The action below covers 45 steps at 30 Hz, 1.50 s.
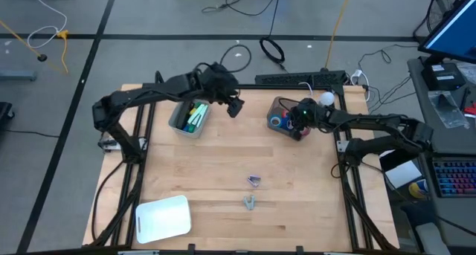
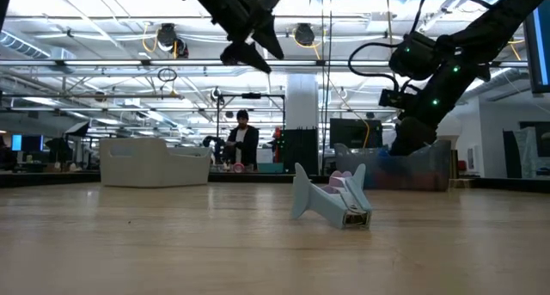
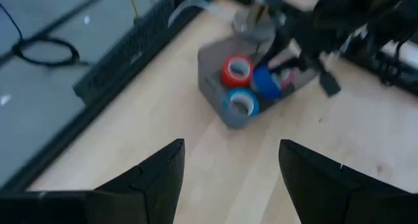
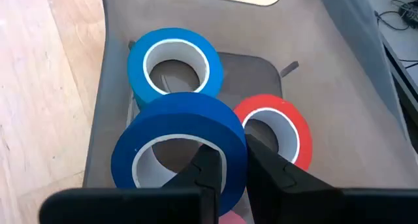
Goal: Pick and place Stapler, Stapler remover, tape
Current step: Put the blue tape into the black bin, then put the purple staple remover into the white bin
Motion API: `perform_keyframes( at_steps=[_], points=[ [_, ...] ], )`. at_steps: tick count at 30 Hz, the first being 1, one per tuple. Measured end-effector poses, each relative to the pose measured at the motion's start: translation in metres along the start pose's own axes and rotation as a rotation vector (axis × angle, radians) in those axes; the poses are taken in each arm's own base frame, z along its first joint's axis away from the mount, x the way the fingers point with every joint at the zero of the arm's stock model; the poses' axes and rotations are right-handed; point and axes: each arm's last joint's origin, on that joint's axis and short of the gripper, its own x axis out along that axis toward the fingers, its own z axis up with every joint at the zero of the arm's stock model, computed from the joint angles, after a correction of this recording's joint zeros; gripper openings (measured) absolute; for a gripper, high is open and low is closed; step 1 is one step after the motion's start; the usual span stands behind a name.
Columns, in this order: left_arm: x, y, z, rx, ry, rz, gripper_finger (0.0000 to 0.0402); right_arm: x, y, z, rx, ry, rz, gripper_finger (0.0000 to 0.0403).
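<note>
left hand [image 1: 235, 106] beside green-filled bin [image 1: 189, 119] | right hand [image 1: 300, 121] over tape bin [image 1: 282, 115]

On the wooden worktop [image 1: 223, 181] lies a white board [image 1: 163, 218] near one corner, while beyond the edge a black cable coil [image 1: 272, 50] rests on the grey floor [image 1: 149, 17], and a person [image 2: 242, 140] stands far behind.

Tape in far-right grey bin [image 4: 98, 87].
Two blue tape rolls [image 4: 176, 149] and a red tape roll [image 4: 274, 129] inside; two staple removers [image 1: 251, 192] lying mid-table, near side.
</note>
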Motion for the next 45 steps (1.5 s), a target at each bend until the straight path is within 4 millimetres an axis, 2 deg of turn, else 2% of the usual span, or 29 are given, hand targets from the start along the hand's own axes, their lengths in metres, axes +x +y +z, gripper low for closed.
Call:
perform_keyframes(
  at_steps=[11,15,20,27,32,37,45],
  points=[
    [-0.043,0.007,0.01,0.017,-0.111,0.002,0.0248,0.0,-0.003,-0.004,0.005,0.032,-0.004,0.0036],
    [-0.052,0.011,-0.002,-0.01,-0.127,0.002,0.0248,0.0,-0.003,-0.003,0.006,0.025,-0.006,0.005],
    [-0.056,0.016,-0.031,-0.097,-0.164,-0.014,0.0248,0.0,-0.003,-0.003,0.006,0.025,-0.005,0.0077],
    [-0.074,0.018,-0.062,-0.208,-0.238,-0.06,0.0248,0.0,-0.003,-0.003,0.007,0.026,-0.007,0.0105],
    [-0.093,0.011,-0.071,-0.218,-0.295,-0.065,0.0248,-0.003,-0.004,-0.001,0.01,0.008,-0.013,0.0117],
    [-0.112,0.003,-0.073,-0.193,-0.342,-0.078,0.0248,-0.016,-0.006,0.002,0.021,-0.04,-0.026,0.0127],
    [-0.119,-0.009,-0.081,-0.187,-0.32,-0.079,0.0248,-0.039,-0.007,-0.005,0.033,-0.016,-0.048,0.0132]
  ],
)
